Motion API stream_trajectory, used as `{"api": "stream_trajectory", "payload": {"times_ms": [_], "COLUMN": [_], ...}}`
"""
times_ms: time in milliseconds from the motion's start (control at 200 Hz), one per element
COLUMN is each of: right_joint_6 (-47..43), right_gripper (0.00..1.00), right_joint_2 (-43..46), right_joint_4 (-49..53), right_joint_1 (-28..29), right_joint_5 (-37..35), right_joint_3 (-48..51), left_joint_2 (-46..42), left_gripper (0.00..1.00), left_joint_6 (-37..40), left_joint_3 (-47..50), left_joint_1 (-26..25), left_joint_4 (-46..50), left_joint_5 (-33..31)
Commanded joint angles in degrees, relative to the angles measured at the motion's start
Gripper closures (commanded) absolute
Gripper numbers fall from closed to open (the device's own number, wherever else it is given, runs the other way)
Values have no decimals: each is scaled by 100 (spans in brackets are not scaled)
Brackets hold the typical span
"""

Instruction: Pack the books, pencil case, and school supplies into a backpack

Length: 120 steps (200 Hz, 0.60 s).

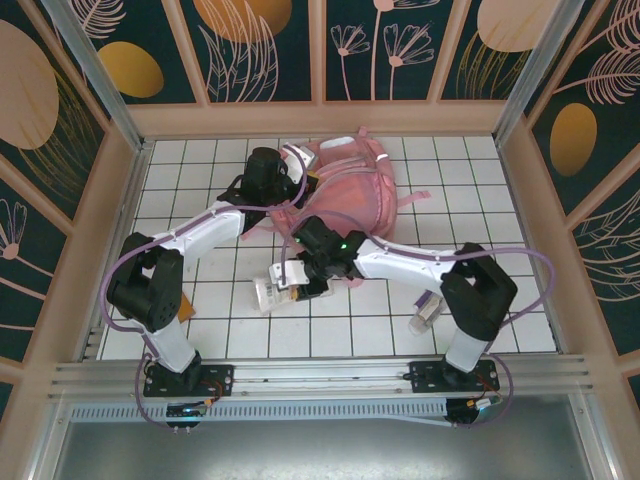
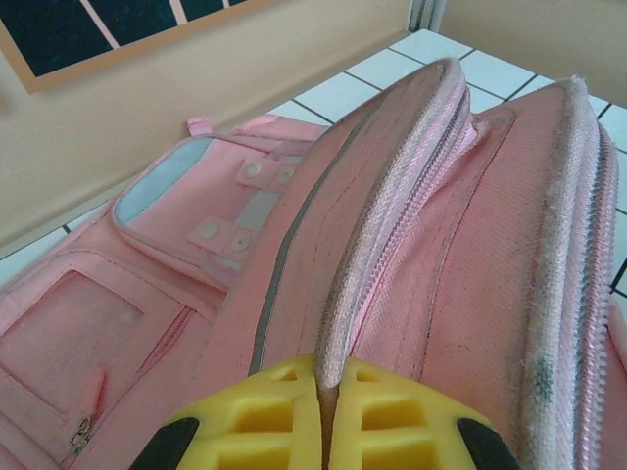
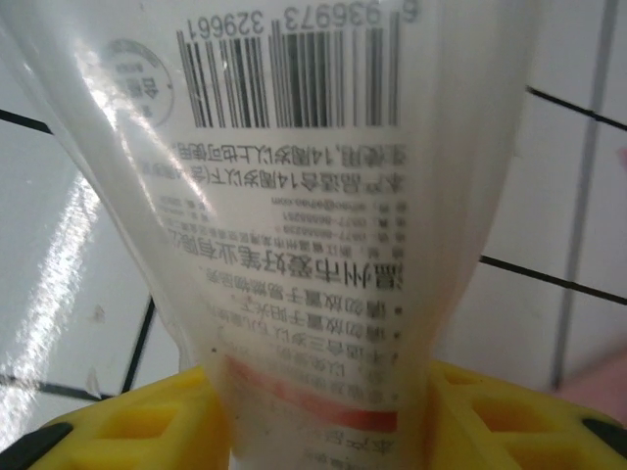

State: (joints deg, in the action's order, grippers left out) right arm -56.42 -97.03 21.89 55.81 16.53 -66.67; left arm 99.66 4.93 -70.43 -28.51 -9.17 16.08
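The left hand [image 2: 328, 416] is closed together on a zip-edged fold of the pink backpack [image 2: 470, 245], which is laid at the far middle of the tiled surface [image 1: 220, 335]. The white pencil case [image 3: 313, 196] is clamped by the right hand [image 3: 323, 431], just nearer than the backpack

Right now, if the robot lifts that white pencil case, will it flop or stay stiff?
Probably floppy: the pencil case pinches narrow in the right gripper. Its glossy skin looks slippery. It seems thin and flat, so likely light.
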Motion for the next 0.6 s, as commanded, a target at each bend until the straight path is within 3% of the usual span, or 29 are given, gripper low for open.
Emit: {"api": "stream_trajectory", "payload": {"times_ms": [0,370,500,596], "right_joint_6": [23,85,-201,-434], "right_gripper": [63,63,35,25], "right_joint_2": [478,1449,1428,1209], "right_joint_4": [418,301,314,92], "right_joint_1": [-290,-1416,-1309,-772], "right_joint_5": [-546,0,528,640], "right_joint_3": [-138,-274,90,415], "left_joint_2": [-113,-315,-323,-314], "left_gripper": [100,100,100,100], "left_joint_6": [151,310,300,325], "left_joint_3": [6,-47,1,22], "left_joint_1": [127,136,153,171], "left_joint_4": [-67,143,127,172], "left_joint_5": [-113,-34,-93,-121]}}
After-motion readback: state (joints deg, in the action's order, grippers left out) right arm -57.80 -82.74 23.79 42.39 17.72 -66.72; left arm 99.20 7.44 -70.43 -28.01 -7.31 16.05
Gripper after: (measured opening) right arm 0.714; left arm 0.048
